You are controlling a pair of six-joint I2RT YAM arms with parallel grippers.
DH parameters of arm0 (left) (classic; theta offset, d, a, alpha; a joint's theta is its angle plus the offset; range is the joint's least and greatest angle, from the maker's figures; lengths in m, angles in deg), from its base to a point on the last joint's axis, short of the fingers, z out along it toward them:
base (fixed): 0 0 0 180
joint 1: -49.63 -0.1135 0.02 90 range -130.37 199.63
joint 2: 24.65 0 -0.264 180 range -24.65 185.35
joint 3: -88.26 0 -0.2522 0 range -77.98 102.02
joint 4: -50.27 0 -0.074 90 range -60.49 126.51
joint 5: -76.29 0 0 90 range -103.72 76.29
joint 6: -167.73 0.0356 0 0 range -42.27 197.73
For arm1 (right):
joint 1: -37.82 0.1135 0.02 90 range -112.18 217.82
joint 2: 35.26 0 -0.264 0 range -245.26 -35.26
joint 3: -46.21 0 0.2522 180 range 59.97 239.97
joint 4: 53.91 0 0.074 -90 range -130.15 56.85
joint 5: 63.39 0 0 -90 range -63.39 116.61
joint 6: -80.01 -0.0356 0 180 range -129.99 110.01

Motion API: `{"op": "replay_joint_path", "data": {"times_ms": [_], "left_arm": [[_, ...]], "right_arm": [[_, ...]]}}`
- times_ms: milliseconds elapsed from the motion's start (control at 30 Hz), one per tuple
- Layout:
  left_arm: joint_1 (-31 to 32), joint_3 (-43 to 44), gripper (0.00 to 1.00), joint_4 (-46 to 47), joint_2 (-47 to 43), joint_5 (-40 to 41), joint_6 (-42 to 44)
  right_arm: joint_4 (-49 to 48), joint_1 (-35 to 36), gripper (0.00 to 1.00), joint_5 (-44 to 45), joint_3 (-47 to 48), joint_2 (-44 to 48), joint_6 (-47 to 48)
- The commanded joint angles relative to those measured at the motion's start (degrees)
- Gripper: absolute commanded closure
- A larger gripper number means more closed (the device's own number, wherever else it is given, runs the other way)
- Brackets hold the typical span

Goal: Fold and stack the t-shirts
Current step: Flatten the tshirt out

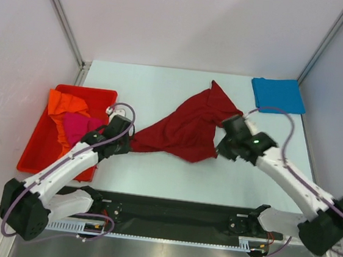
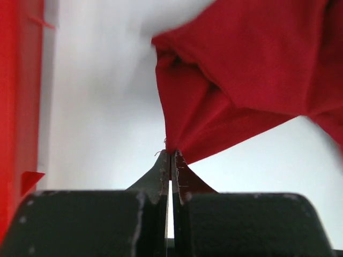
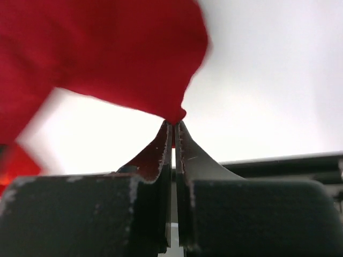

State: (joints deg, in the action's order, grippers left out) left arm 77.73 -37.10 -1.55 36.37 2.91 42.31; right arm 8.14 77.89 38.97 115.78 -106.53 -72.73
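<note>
Closest to the lens in the left wrist view, your left hand [image 2: 171,155] is pressed together on a gathered corner of the dark red tee [image 2: 241,80], with cloth fanning up from the pinch. Across the worktop [image 1: 163,91], your right hand [image 3: 174,124] is likewise pressed together on another edge of that tee. The tee spans the gap between the two hands over the middle of the worktop.

You look to be spreading it out for the first fold. To do that well, draw the left hand leftward without drifting over the red bin [image 1: 34,151] just beside it, where the orange tee [image 1: 64,102] and the magenta-pink tee [image 1: 77,125] lie crumpled. Pull both sides evenly so the bunched middle opens instead of twisting. Then lower both hands together until the cloth lies flat. On the right, stop short of the bright blue tee [image 1: 278,95], which lies folded in the far right corner, well apart for now.

Several things you cannot settle from here. At the left, the two tees in the bin overlap, so their full shape is unclear. In the middle, the dark red cloth is so gathered that you cannot tell whether you hold hem, sleeve or shoulder, nor whether its underside touches the worktop. On the right, blur smears the cloth, and a red patch low in that wrist view's left corner is too vague to name.
</note>
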Motion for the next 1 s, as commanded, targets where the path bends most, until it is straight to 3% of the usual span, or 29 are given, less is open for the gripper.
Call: {"op": "replay_joint_path", "data": {"times_ms": [0,200,267,367,533,633,767,900,967], "left_arm": [[-0.32,8.67,1.0,-3.68,-5.11,3.68,2.98],[-0.41,21.42,1.0,-11.4,-8.89,10.61,6.5],[-0.32,24.31,1.0,-12.47,-10.29,12.89,6.94],[-0.41,27.22,1.0,-14.31,-12.14,14.75,7.91],[-0.41,32.41,1.0,-17.22,-14.34,20.81,11.68],[-0.5,36.45,1.0,-16.35,-15.4,24.33,14.32],[-0.41,43.99,1.0,-10.55,-16.54,25.57,19.76],[-0.5,51.21,1.0,0.23,-17.85,20.22,29.23],[-0.5,54.64,1.0,3.86,-19.0,16.62,32.33]], "right_arm": [[8.65,-10.58,1.0,5.32,11.22,8.75,15.25],[16.3,-28.8,1.0,-0.74,40.47,5.62,33.53],[18.58,-35.92,1.0,-3.38,52.04,2.02,35.14],[23.05,-39.64,1.0,-3.84,64.99,-4.57,37.69],[29.75,-43.67,1.0,-1.02,94.36,-14.85,39.27],[28.01,-47.97,1.0,-4.97,94.49,-14.44,38.31],[16.96,-49.48,1.0,-6.56,89.12,-7.23,38.48],[10.88,-49.48,1.0,-4.89,92.9,-1.54,40.15],[3.24,-49.3,1.0,-4.11,87.83,2.25,41.11]]}}
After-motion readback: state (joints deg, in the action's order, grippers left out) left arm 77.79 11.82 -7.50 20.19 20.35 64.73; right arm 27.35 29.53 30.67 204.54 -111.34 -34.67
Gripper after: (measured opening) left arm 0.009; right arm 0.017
